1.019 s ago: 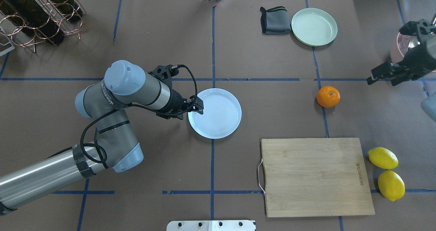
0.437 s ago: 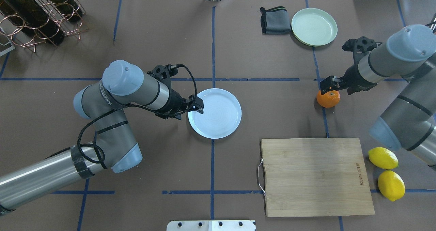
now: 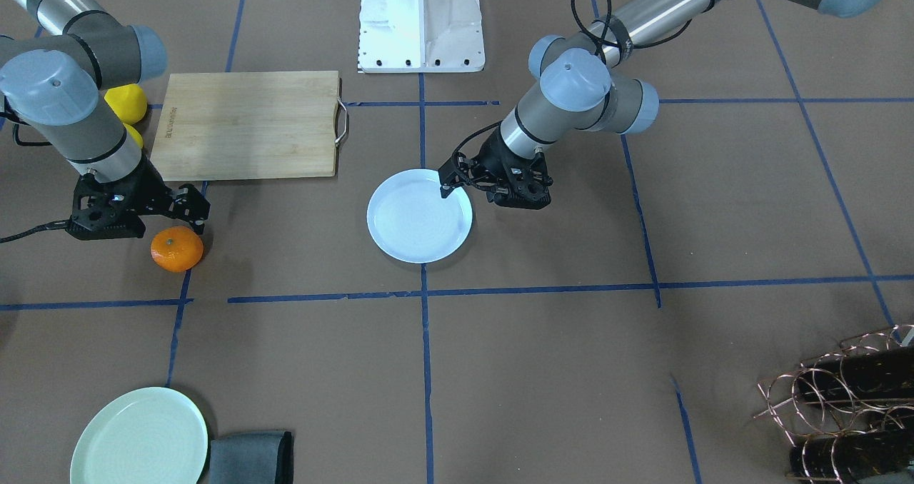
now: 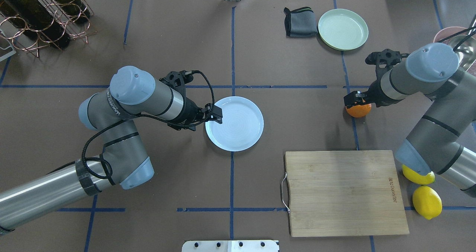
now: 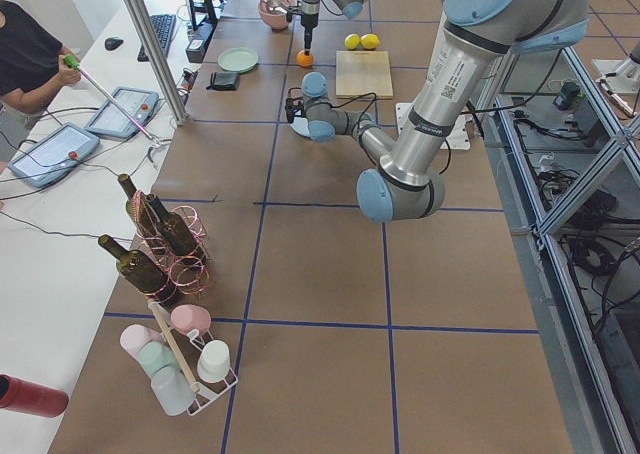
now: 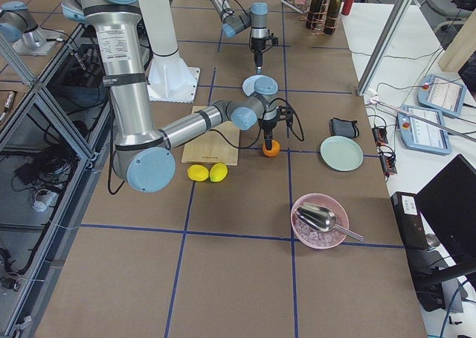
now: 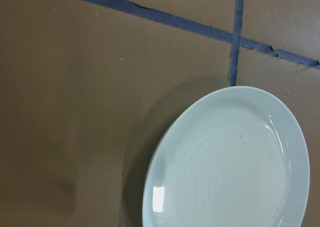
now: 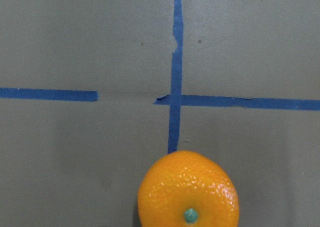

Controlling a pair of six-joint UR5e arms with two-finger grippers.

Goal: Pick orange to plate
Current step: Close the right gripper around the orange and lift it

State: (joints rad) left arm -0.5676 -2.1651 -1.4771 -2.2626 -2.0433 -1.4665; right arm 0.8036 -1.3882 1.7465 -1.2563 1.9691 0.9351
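The right gripper (image 4: 355, 99) has come in over the orange (image 4: 359, 112) since the earlier overhead frames, and now covers the fruit's far half. The left gripper (image 4: 215, 115) has hardly shifted. The orange sits on the table straight below the right fingertips, on a blue tape line (image 4: 353, 129). Overhead and front views show those fingers only as a dark mass, so I cannot tell their spread or whether they touch the fruit. The right wrist view adds what those hide: the stem dot faces up and no finger shows against the skin. The left fingers hang at the near rim of the plate (image 4: 243, 135), their gap unclear too. The plate is bare and lies well apart from the orange. The cutting board (image 4: 344, 192) and two lemons (image 4: 427, 202) lie on the robot's side of the right fingers.
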